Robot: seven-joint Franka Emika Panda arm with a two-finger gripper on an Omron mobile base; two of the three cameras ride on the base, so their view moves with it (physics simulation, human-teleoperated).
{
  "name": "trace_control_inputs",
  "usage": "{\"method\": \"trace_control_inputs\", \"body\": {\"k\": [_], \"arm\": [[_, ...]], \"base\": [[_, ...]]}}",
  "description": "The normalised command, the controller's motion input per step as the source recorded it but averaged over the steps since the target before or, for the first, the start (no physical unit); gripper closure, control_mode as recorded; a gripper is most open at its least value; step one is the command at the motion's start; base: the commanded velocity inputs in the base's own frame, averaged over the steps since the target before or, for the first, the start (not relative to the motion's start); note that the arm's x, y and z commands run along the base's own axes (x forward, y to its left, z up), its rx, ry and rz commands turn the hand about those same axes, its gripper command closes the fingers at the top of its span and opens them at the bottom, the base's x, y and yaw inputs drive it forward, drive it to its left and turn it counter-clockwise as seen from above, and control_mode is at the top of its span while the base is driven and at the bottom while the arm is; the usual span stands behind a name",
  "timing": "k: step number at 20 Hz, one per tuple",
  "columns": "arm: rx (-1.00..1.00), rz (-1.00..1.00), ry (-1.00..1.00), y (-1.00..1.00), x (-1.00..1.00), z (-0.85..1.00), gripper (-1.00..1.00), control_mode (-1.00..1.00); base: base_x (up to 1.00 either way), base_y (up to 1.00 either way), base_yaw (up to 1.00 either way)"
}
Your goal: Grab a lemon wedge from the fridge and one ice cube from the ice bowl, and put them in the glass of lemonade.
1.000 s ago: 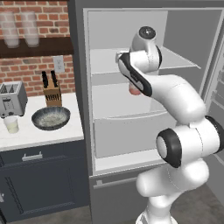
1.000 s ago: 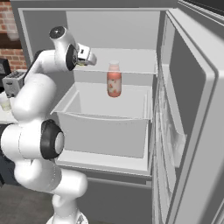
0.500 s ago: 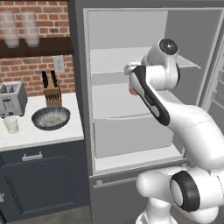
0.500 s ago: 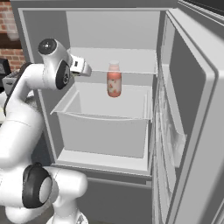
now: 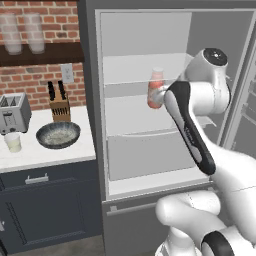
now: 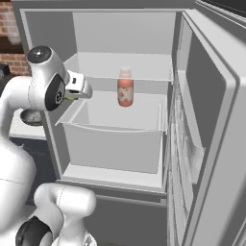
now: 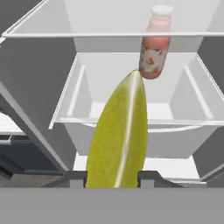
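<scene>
In the hand view the lemon wedge (image 7: 119, 135) stands upright at lower centre, clamped between the 2 dark fingers (image 7: 74, 177), its tip pointing toward the pinkish jar (image 7: 154, 43) at upper right. In the right base view the hand sits at centre left, at the open fridge (image 6: 211, 96). The ice bowl (image 5: 58, 135) and glass of lemonade (image 5: 13, 142) rest on the surface (image 5: 30, 160) at the left of the left base view.

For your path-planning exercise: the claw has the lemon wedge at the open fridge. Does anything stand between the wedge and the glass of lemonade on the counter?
The fridge's dark left wall stands between the lemon wedge held in the claw and the glass of lemonade. On the counter, the ice bowl lies along the way; the toaster stands just behind the glass.
</scene>
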Motion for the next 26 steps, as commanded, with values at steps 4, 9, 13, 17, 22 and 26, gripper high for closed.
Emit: {"method": "trace_control_inputs", "body": {"k": [4, 9, 13, 17, 22, 26], "arm": [[0.0, 0.03, 0.08, -0.03, -0.9, -0.48, 1.0, -1.0], [0.0, 0.02, 0.02, -0.12, -0.39, -0.65, 1.0, -1.0], [0.0, 0.0, 0.03, -0.13, -0.25, -0.58, 1.0, -1.0], [0.0, 0.0, 0.05, -0.04, -0.04, -0.14, 1.0, -1.0], [0.0, 0.0, 0.0, 0.0, 0.0, 0.0, 1.0, -1.0], [0.0, 0.0, 0.0, 0.0, -0.02, 0.0, 1.0, -1.0]], "base": [[0.0, 0.0, 0.0], [0.0, 0.0, 0.0], [0.0, 0.0, 0.0], [0.0, 0.0, 0.0], [0.0, 0.0, 0.0], [0.0, 0.0, 0.0]]}}
